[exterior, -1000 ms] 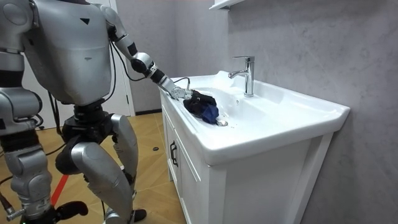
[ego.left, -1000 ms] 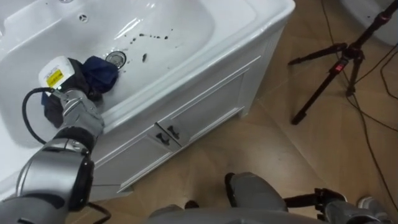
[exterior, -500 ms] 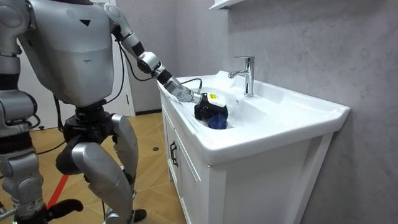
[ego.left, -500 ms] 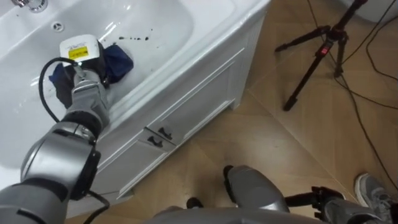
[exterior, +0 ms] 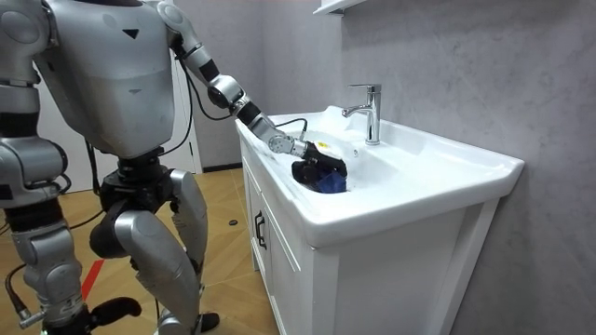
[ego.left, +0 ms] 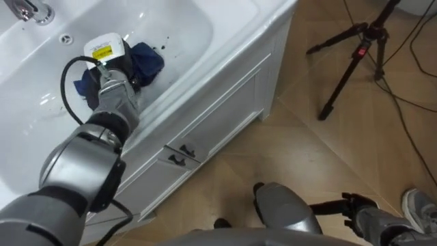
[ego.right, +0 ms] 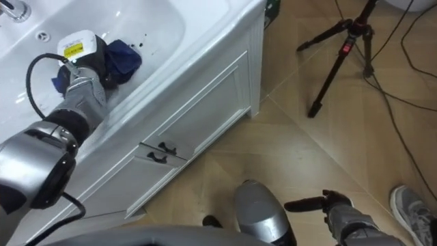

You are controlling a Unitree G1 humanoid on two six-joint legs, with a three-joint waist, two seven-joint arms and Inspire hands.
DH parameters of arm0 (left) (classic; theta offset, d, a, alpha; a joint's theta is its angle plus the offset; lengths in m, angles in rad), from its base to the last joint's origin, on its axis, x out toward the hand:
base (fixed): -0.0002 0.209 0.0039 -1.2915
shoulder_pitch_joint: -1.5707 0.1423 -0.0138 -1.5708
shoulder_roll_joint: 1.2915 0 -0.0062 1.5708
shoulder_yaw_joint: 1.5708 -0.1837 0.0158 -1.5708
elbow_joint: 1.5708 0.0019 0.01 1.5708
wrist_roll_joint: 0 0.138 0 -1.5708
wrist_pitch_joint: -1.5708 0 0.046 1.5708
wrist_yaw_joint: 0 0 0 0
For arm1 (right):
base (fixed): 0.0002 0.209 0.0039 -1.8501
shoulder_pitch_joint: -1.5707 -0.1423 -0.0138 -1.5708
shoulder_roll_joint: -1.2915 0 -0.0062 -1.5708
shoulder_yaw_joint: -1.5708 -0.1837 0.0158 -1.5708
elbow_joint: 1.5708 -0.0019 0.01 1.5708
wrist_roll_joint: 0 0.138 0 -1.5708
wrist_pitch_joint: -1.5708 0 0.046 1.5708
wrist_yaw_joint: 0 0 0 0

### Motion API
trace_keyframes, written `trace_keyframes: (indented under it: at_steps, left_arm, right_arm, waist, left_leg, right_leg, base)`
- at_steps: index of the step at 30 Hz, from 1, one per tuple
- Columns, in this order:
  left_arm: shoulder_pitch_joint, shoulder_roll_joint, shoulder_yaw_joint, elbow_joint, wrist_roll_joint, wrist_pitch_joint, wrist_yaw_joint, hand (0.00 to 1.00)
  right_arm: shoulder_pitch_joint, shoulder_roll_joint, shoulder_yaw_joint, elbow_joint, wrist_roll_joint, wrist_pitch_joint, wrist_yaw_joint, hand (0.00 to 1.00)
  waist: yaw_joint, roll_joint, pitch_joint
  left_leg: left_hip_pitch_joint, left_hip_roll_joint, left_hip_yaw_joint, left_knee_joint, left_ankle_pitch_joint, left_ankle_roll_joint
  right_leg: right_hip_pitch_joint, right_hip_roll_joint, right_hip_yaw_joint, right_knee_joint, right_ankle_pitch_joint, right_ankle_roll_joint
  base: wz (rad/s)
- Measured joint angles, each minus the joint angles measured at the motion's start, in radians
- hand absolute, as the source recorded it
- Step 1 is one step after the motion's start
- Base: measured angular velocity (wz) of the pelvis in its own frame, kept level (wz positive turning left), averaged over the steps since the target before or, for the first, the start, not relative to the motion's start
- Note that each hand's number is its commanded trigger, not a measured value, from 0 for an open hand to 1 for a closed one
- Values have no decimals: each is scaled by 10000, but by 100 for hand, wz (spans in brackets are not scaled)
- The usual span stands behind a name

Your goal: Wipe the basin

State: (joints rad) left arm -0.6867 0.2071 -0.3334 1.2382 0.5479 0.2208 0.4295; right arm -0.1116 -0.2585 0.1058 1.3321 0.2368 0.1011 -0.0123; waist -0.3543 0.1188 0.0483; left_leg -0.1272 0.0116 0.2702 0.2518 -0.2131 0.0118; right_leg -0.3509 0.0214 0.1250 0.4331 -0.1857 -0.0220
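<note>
A white basin (ego.left: pixel 217 42) tops a white cabinet, with a chrome tap (exterior: pixel 370 112) at its back. My left hand (ego.left: pixel 114 67) reaches down into the bowl from the left and is curled on a dark blue cloth (ego.left: pixel 146 60) that lies against the bottom. A few dark specks (ego.left: pixel 164 46) mark the bowl just right of the cloth. In the room view the left hand (exterior: pixel 315 166) and blue cloth (exterior: pixel 328 180) sit near the basin's front rim. My right hand (ego.left: pixel 353 203) hangs low at the lower right, fingers relaxed and holding nothing.
The cabinet's doors carry small dark handles (ego.left: pixel 179 156) below the basin. A black tripod (ego.left: pixel 355 55) stands on the wooden floor to the right, with cables near it. A grey shoe (ego.left: pixel 420 206) shows at the lower right corner.
My left hand has slid the cloth across the bowl, rightwards toward the dark specks. The head view has shifted a little as well.
</note>
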Motion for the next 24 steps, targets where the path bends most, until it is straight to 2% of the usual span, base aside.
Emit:
trace_keyframes:
  at_steps: [2,6,8,11,14,17,24]
  left_arm:
    - [0,11,194,-1,-932,-253,131,100]
    - [-164,23,222,9,-2768,-453,264,100]
    - [-281,58,539,9,-3669,-761,217,100]
    - [-359,56,727,6,-4435,-1093,176,100]
    - [-453,60,784,-1,-4839,-1298,154,100]
    - [-590,71,757,-3,-5899,-1586,136,100]
    - [-645,65,735,-28,-6448,-1849,121,100]
  right_arm:
    - [85,0,12,-77,23,-23,3,0]
    - [145,4,508,-94,99,2,-83,0]
    - [151,27,659,13,89,21,-113,0]
    - [255,23,703,44,88,28,-139,0]
    - [365,35,723,48,88,27,-157,0]
    - [392,-18,938,4,-20,47,-182,0]
    - [506,-24,1291,-140,-24,-2,-55,0]
  waist:
    - [2,-20,2]
    - [8,-89,0]
    - [17,-217,16]
    - [7,-331,-3]
    - [0,-333,-37]
    - [-8,-332,-46]
    - [-129,-350,-50]
  left_leg:
    - [1,-17,80,-2,0,2]
    - [-7,-18,315,16,-2,4]
    - [-25,-31,422,62,-4,7]
    - [-44,21,563,207,-26,24]
    - [-98,92,563,255,-84,14]
    - [-239,118,558,313,-84,14]
    - [-368,106,552,402,-84,16]
  right_leg:
    - [-22,2,72,-3,1,28]
    - [-81,10,180,18,20,65]
    - [-180,39,320,125,4,82]
    - [-175,92,394,175,-24,81]
    - [-198,167,396,176,14,34]
    - [-338,178,365,173,82,9]
    - [-369,156,388,210,103,44]
  base:
    - [-8]
    - [-10]
    - [-15]
    - [-9]
    - [0]
    - [0]
    - [0]
